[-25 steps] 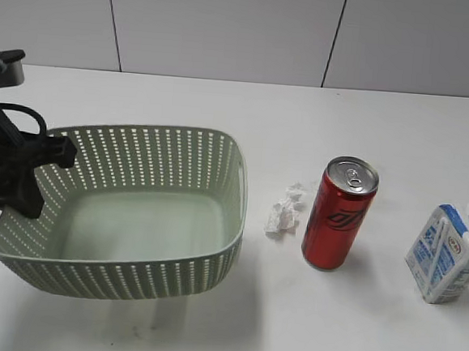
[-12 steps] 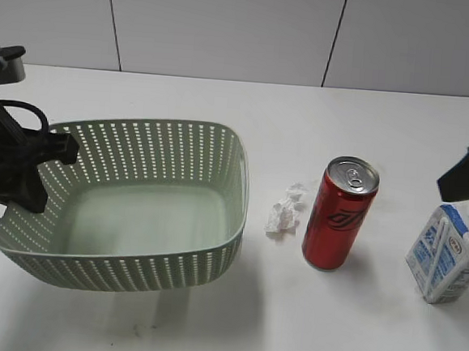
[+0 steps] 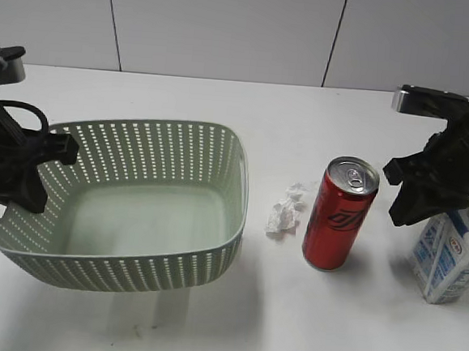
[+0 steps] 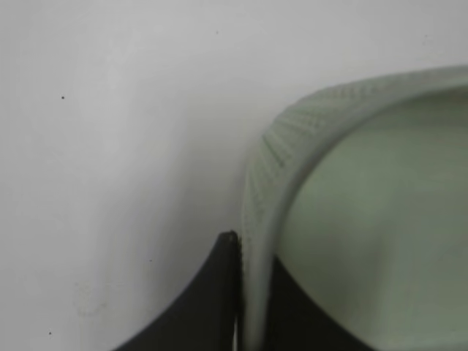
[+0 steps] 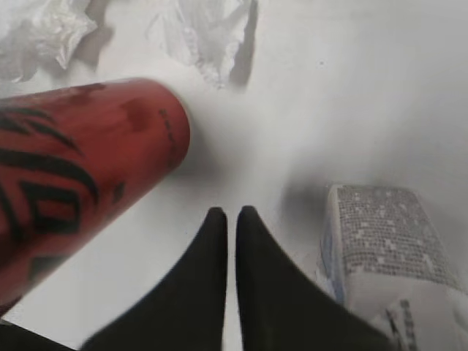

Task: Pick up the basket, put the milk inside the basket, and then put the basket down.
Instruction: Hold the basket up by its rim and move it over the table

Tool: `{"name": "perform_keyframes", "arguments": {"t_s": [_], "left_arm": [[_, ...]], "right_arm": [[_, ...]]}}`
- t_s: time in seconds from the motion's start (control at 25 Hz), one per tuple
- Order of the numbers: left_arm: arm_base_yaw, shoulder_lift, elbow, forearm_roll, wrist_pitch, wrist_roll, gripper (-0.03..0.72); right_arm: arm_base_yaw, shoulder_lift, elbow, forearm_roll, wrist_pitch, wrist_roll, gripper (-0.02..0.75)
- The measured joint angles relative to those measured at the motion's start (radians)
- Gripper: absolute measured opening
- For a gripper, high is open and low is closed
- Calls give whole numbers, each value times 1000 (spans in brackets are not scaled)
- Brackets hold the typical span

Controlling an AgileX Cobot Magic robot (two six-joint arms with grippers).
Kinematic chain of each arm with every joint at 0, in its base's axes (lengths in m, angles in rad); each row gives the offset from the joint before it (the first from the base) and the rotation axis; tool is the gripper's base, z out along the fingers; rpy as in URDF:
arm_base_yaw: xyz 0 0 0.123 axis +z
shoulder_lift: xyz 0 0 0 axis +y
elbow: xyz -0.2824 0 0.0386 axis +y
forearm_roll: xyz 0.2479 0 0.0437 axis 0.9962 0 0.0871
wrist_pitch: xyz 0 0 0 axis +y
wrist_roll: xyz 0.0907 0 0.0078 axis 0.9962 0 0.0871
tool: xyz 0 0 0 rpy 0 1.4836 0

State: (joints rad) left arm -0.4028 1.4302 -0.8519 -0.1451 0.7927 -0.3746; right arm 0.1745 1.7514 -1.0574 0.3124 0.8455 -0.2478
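Note:
The sage-green basket hangs tilted just above the table, its left rim clamped in my left gripper. In the left wrist view the black fingers pinch the basket's rim from both sides. The milk carton stands at the far right of the table. My right gripper is shut and empty, hovering between the carton and the red soda can. In the right wrist view the shut fingertips sit between the can and the milk carton.
A crumpled bit of white paper or plastic lies between the basket and the can; it also shows in the right wrist view. A white panelled wall stands behind the white table.
My right arm has come into view from the right and moved left and down beside the milk. The basket has stayed at about the same height and tilt in my left gripper.

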Motion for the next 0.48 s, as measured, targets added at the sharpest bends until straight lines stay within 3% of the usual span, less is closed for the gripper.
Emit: {"name": "perform_keyframes", "arguments": {"t_s": [0.08,0.28,0.48], "left_arm": [[0,0,0,3,0,0,4],[0,0,0,5,0,0,4],[0,0,0,7,0,0,4]], "right_arm": [[0,16,-1,0,-10,0,18],[0,-24,-14,-11,-1,-2,11],[0,-226,-18,-40,67,-6,11]]}}
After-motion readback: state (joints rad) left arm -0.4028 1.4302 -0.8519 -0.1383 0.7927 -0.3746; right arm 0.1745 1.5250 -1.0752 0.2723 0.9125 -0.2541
